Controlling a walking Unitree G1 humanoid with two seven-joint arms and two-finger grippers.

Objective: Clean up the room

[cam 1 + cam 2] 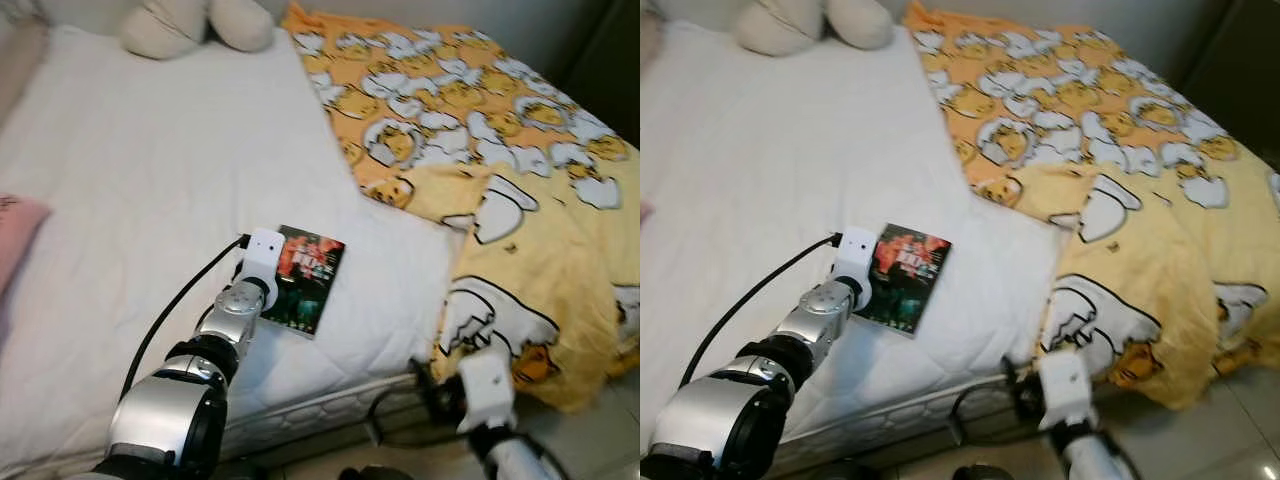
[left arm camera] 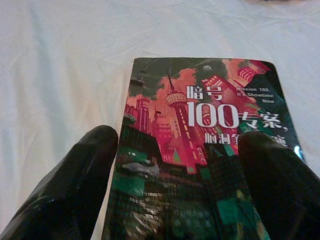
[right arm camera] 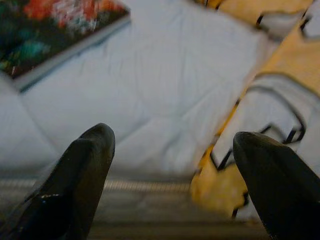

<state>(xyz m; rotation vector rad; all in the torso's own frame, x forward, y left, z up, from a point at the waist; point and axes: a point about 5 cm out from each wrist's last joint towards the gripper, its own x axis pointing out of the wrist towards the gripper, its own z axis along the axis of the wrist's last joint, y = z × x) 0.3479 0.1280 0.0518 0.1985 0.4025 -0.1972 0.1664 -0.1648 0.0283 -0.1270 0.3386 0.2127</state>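
Note:
A paperback book (image 1: 305,278) with a red and green city cover lies flat on the white mattress (image 1: 150,180), close to the front edge. My left gripper (image 2: 177,140) is right over the book's left edge. It is open, one black finger (image 2: 85,175) on the sheet beside the book and the other over the cover. My right gripper (image 3: 175,135) hangs low by the mattress's front edge (image 1: 330,405), open and holding nothing. It faces the sheet and the blanket's hanging corner, with the book (image 3: 55,30) off to one side.
A yellow blanket (image 1: 520,200) with a cartoon print covers the bed's right half and drapes over the front edge. A cream plush toy (image 1: 190,25) sits at the head of the bed. A pink cushion (image 1: 15,235) lies at the left. Tiled floor (image 1: 610,440) shows bottom right.

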